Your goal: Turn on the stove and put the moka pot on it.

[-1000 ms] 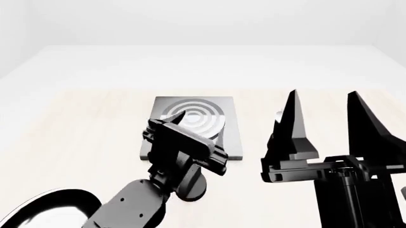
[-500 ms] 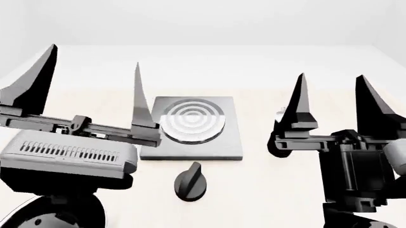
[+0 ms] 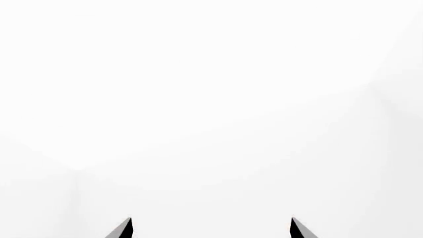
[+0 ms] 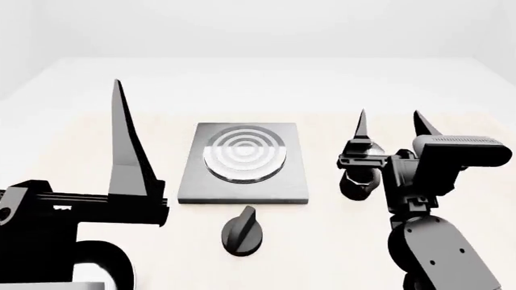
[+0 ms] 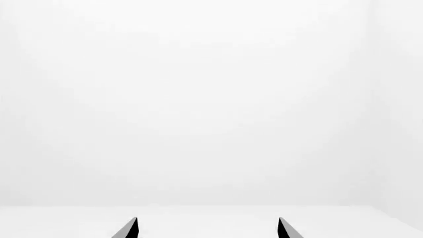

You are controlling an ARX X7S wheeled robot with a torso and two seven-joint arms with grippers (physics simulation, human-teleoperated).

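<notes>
Pale wood table (image 4: 96,151) stands in a plain white, evenly lit room.

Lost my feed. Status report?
Both grippers, left and right, open and empty, pointing up. Moka pot on table right of stove, partly behind right arm. Knob untouched. Burner clear.

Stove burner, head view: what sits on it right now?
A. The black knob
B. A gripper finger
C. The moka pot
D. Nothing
D. The stove shows its concentric rings bare; the knob lies on the table in front of it, and the moka pot stands off to its right.
</notes>
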